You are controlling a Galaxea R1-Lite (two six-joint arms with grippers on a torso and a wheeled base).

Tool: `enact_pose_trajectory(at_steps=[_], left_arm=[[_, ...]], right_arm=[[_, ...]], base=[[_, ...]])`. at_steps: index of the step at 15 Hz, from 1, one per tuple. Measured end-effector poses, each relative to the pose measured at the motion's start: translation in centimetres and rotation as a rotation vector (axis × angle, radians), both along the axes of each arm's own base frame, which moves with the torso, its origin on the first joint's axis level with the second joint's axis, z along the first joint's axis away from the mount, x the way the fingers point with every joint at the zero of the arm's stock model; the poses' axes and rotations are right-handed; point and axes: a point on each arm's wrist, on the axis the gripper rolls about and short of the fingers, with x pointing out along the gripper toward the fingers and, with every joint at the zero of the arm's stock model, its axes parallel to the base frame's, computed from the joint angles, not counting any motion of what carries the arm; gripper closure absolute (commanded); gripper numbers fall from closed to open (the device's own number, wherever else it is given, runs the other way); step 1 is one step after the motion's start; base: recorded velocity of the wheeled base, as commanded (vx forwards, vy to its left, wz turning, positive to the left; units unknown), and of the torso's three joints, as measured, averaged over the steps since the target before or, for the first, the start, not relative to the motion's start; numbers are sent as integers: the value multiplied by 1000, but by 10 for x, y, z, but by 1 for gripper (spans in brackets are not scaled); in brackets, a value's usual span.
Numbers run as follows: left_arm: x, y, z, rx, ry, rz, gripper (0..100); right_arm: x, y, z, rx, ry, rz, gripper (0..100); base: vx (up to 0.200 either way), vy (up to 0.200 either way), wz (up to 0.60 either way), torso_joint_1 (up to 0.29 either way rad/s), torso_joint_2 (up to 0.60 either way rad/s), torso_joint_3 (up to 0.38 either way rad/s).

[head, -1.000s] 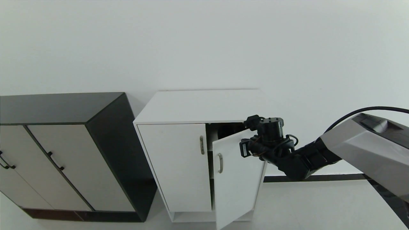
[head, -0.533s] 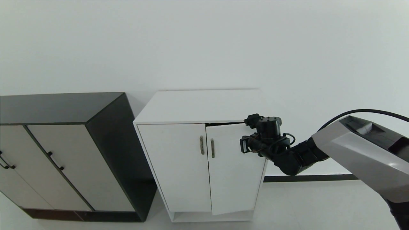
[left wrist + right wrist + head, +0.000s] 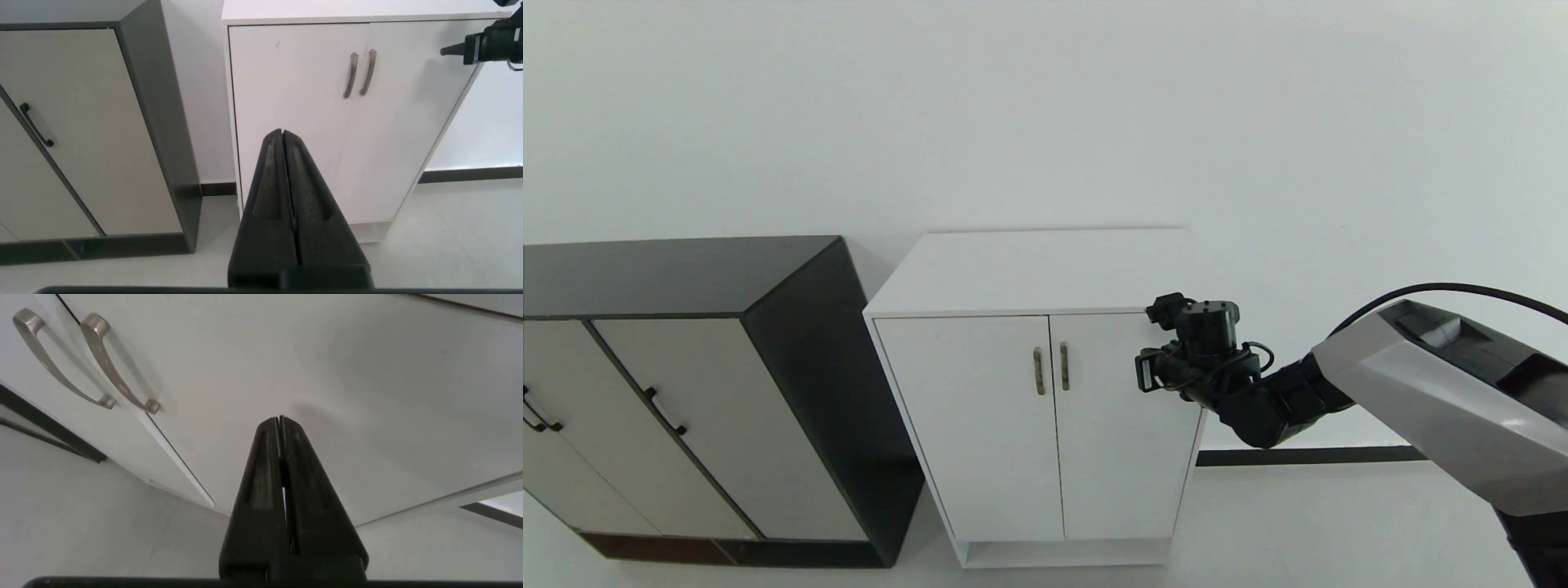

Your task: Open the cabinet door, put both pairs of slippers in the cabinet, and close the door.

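Observation:
The white cabinet (image 3: 1029, 269) stands against the wall with both doors flat and shut, their metal handles (image 3: 1051, 367) side by side at the middle. My right gripper (image 3: 280, 423) is shut and its tip rests against the upper right part of the right door (image 3: 1123, 457), at the height of the handles (image 3: 122, 363). In the head view that gripper (image 3: 1156, 371) sits at the door's outer edge. My left gripper (image 3: 282, 135) is shut on nothing and held low, well back from the cabinet (image 3: 327, 122), pointing at its left door.
A black cabinet (image 3: 686, 278) with pale doors stands close to the left of the white one. To the right lies open pale floor, with a dark baseboard strip (image 3: 1307, 455) along the wall.
The right door, ajar a second ago, has swung fully shut. My right gripper followed it in toward the cabinet front.

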Motion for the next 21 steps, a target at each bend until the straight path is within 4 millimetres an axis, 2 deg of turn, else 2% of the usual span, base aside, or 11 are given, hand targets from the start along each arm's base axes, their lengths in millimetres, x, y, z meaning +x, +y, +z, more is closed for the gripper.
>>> enact_pose_trajectory(at_steps=[4, 9, 16, 21], left_arm=[[0, 0, 0, -2, 0, 0, 100], [0, 0, 0, -3, 0, 0, 100], [0, 0, 0, 0, 0, -3, 100], [0, 0, 0, -1, 0, -3, 100]], right_arm=[[-4, -2, -2, -7, 13, 0, 100], [-40, -15, -4, -12, 17, 13, 100], [-127, -66, -10, -35, 56, 3, 100], [-199, -125, -18, -57, 96, -65, 100]], base=[[0, 0, 0, 0, 0, 0], [0, 0, 0, 0, 0, 0], [0, 0, 0, 0, 0, 0], [0, 0, 0, 0, 0, 0]])
